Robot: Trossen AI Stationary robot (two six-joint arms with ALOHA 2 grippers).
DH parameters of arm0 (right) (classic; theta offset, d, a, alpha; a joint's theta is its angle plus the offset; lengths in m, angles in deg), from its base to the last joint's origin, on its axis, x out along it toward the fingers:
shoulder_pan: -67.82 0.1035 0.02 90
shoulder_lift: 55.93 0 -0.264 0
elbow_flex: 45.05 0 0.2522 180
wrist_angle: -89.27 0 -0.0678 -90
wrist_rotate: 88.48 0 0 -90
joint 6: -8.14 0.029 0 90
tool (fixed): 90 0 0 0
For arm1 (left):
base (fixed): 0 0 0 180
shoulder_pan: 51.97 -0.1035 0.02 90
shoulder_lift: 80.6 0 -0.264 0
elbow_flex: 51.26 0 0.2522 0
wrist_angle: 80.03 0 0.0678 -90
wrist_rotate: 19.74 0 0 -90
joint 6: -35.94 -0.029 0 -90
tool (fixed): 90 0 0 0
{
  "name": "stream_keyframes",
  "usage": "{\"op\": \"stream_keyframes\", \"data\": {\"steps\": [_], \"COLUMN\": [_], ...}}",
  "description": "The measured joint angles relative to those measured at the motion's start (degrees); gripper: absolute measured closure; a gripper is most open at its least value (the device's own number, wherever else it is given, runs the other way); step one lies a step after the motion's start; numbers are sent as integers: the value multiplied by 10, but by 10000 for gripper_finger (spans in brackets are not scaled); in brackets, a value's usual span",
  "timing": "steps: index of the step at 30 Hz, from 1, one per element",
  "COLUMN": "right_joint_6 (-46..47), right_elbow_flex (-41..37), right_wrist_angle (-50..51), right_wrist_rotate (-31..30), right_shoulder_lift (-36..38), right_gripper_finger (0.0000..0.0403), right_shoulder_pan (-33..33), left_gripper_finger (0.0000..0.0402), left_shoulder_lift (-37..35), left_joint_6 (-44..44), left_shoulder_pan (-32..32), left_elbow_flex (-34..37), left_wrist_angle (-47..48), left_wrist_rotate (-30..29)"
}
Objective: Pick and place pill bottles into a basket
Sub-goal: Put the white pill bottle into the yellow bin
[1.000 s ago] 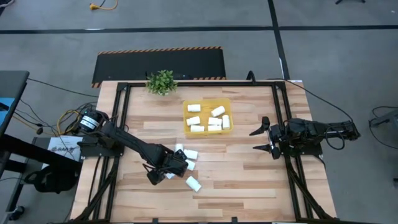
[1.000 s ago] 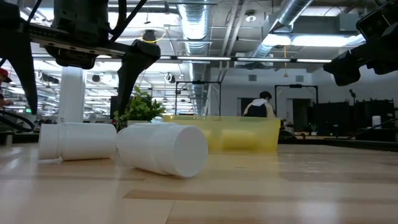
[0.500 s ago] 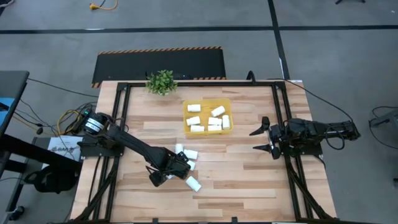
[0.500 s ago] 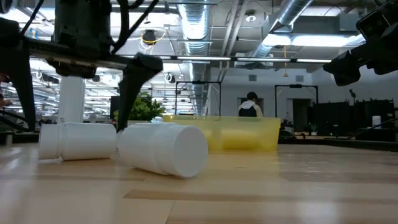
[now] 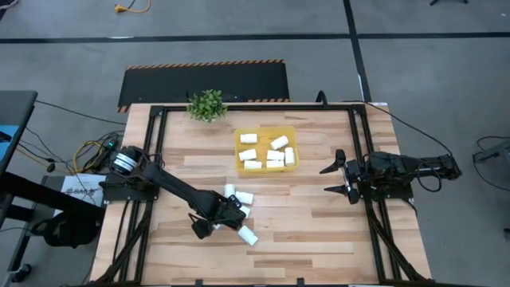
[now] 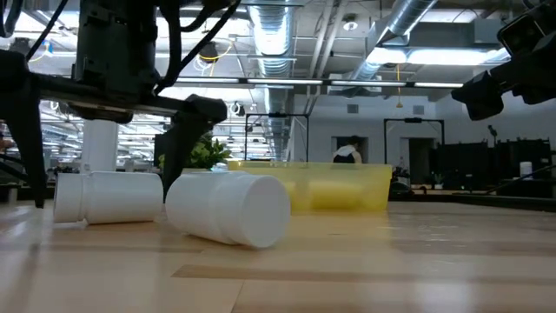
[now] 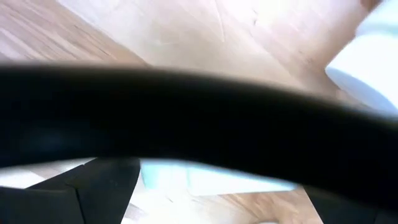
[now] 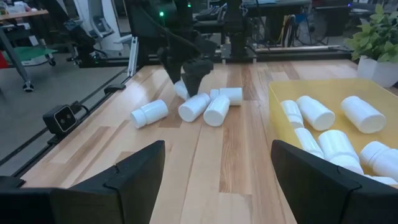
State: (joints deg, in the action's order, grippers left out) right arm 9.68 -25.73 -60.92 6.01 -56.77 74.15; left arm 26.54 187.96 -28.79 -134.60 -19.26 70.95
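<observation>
Left claw [image 5: 213, 224]: down low over the loose cluster of pill bottles [image 5: 239, 206] near the front of the table [image 5: 319, 223]. Its fingers [image 6: 184, 135] stand spread apart, straddling the bottles as seen from table height, and nothing is held between them.

What has just changed: over the last second the left arm has dropped straight down, so the finger tips that were hanging above the bottles now reach nearly to the wood beside them. The bottles themselves have not shifted.

What that means: I'd judge this is the approach to the next pick, with the closing squeeze yet to come. No bottle has been lifted in this stretch.

Right claw [image 5: 339, 178]: parked at the right edge of the table, fingers wide apart, holding nothing, unmoved across the second.

Loose bottles: roughly five lie on their sides, one of them [image 5: 248, 235] lying apart at the front, the others touching or just beside each other.

Basket [image 5: 237, 136]: yellow, toward the back of the table, near the potted plant [image 5: 207, 104]. It already holds seven or so bottles [image 8: 317, 113], so the job looks more than half done.

Writing and labels: none that I can read. The bottles are plain white with no label showing, and the basket carries no marking.

Room behind: a person [image 6: 346, 153] stands far off.
</observation>
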Motion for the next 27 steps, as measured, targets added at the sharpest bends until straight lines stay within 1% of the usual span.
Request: {"op": "stream_keyframes", "data": {"steps": [9,12,16,22,27], "right_joint_6": [0,0,0,0,0], "right_elbow_flex": [0,0,0,0,0], "right_wrist_angle": [0,0,1,1,1], "right_wrist_rotate": [0,0,0,0,0], "right_shoulder_lift": [1,1,1,1,1], "right_gripper_finger": [117,117,117,117,117], "right_shoulder_pan": [0,0,0,0,0], "left_gripper_finger": [8,13,34,81,85], "left_shoulder_lift": [-1,-1,-1,-1,-1], "left_joint_6": [-19,-18,-18,-18,-18], "left_shoulder_pan": [-8,-8,-8,-8,-8], "left_elbow_flex": [1,1,1,1,1], "left_wrist_angle": [0,-1,-2,-3,-4], "left_wrist_rotate": [6,3,1,0,0]}}
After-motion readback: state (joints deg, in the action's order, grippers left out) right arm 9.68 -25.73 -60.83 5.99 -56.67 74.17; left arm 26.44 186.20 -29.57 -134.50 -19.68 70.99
